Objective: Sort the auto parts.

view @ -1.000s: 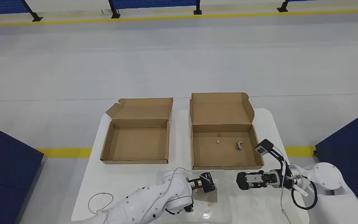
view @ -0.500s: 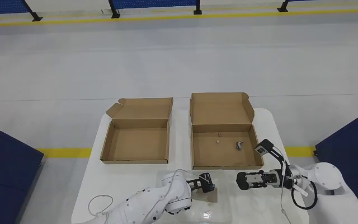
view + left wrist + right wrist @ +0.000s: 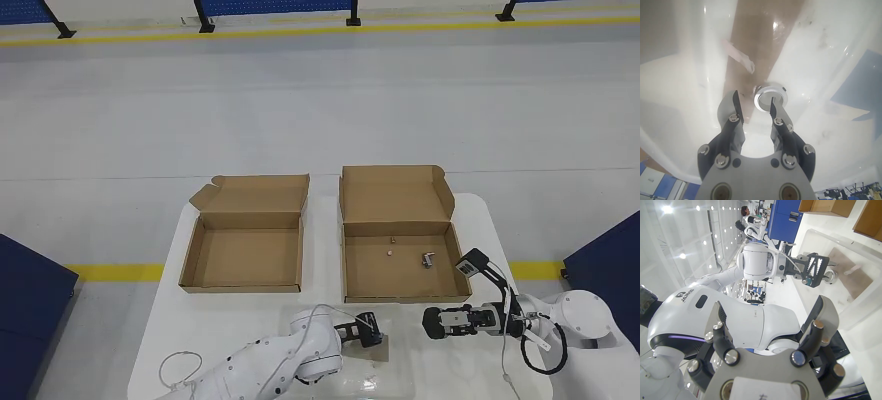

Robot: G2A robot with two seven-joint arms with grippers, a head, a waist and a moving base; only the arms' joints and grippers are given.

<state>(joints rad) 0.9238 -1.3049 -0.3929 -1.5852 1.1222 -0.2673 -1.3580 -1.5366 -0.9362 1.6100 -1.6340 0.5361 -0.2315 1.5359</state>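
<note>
Metal collar (image 3: 770,90) lies in your clear tray (image 3: 810,66) at the bench (image 3: 165,310) front edge, the left gripper (image 3: 753,95) with fingers spread astride its wall, the right gripper (image 3: 769,301) spread and empty.

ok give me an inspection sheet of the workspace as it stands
surface: white table, carrying two open cardboard boxes and a clear bin
job's things: metal ring and pale plastic part lie in the clear bin, the plastic part on a brown sheet; three small parts in the right box; left box open
clutter: nothing seen
grippers: left gripper open, in the bin, one finger inside the ring, the other outside; right gripper open, holding nothing, above the table on the near side of the right box
cables: white cable loop by the left arm; cable on the right arm
surroundings: grey floor, yellow line, blue barriers
</note>
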